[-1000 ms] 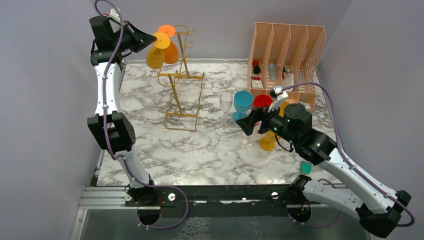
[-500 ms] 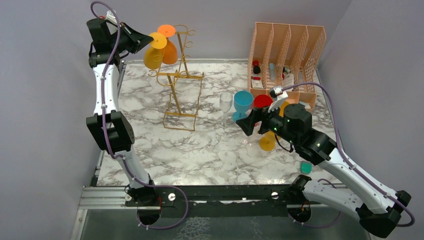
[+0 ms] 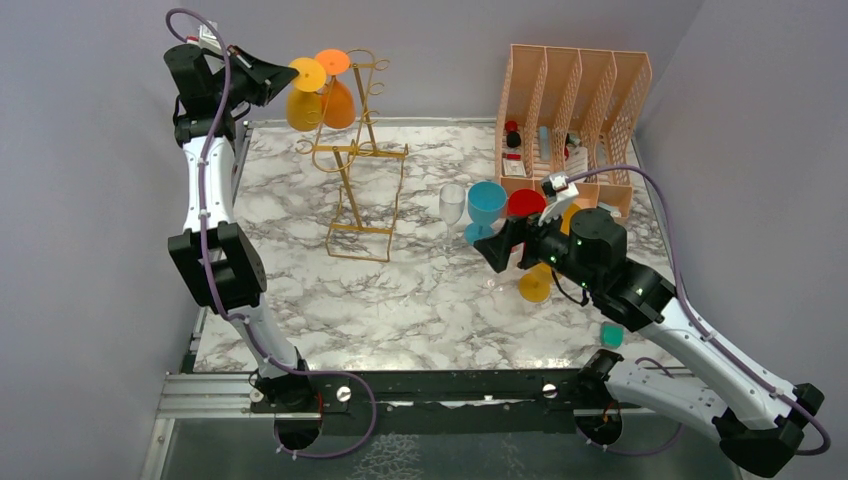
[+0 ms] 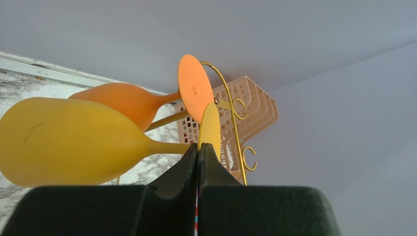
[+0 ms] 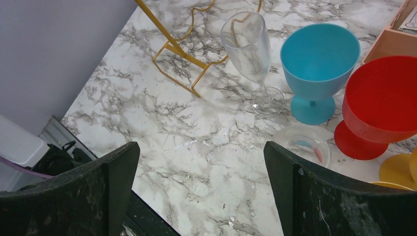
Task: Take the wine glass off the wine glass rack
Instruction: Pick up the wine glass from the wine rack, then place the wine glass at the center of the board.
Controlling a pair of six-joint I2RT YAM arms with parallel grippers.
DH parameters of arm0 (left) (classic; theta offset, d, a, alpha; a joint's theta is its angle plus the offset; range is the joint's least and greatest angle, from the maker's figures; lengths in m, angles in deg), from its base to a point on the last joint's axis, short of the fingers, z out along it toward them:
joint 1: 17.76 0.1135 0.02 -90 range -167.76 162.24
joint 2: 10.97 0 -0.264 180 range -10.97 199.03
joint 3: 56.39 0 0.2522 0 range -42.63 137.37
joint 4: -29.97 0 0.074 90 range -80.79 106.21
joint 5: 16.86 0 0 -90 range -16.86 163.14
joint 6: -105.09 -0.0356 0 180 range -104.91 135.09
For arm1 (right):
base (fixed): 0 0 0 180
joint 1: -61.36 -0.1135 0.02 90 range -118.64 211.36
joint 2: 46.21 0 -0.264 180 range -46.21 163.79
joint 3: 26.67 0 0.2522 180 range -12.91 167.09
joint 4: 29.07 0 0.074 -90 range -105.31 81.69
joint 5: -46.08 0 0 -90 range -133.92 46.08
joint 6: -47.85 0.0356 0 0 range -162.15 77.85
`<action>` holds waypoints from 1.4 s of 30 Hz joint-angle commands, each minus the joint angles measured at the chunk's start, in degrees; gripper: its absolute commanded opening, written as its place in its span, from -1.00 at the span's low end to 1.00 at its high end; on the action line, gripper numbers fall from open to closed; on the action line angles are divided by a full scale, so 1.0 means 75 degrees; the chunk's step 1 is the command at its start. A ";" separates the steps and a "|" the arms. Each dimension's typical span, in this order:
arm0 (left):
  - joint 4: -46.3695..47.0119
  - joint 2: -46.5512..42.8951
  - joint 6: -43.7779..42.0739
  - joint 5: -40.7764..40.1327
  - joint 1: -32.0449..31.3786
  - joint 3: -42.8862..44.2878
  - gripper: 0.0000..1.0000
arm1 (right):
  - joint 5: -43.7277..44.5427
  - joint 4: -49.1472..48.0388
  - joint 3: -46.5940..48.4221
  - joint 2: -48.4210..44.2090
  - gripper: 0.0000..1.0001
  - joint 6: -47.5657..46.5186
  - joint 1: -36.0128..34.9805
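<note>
Gripping the yellow wine glass [image 3: 300, 108] by the rim of its foot, the left pincer [image 3: 288, 76] is fully closed. In the wrist view both fingers [image 4: 189, 162] press together on the round foot. This arm is stretched high over the far-left corner of the counter [image 3: 400, 310]. The glass is upside down, foot up and bowl down, a bit tilted. Its foot is just left of the top curls of the wine glass rack [image 3: 352, 180]. Whether it touches the gold wire or is already free, I cannot tell. An orange glass [image 3: 340, 103] hangs upside down from the rack top, just beside the yellow one, and their bowls overlap in the top view. The rack stands upright on the counter, approx. in the far-left part.

The right pincer [image 3: 495, 247] is wide open w/ nothing btw. the fingers. It is high over the right half of the counter, well apart from the rack. Near it stand a clear glass [image 3: 453, 205], a blue cup [image 3: 486, 205] and a red cup [image 3: 525, 203], all upright. A peach organiser [image 3: 575, 90] is behind them at the far-right side.
</note>
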 commanded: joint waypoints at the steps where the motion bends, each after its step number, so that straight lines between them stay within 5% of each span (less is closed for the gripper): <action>1: 0.0805 -0.0603 0.0308 0.0072 0.0107 -0.0288 -1.00 | 0.0210 0.0196 -0.0037 -0.0149 0.99 0.0080 0.0009; 16: 0.1012 -0.2771 -0.0218 -0.1652 0.0783 -0.2490 -1.00 | 0.0238 0.0284 -0.0039 -0.0469 0.99 0.0095 0.0009; 34: -0.1255 -0.6269 -0.2183 -0.3209 0.0804 -0.5886 -1.00 | -0.0078 0.0025 -0.0203 -0.0405 0.99 0.0227 0.0009; 42: -0.2659 -0.7796 -0.2695 -0.2736 0.0795 -0.7513 -1.00 | -0.0171 -0.0164 -0.0348 -0.0316 0.99 0.0300 0.0009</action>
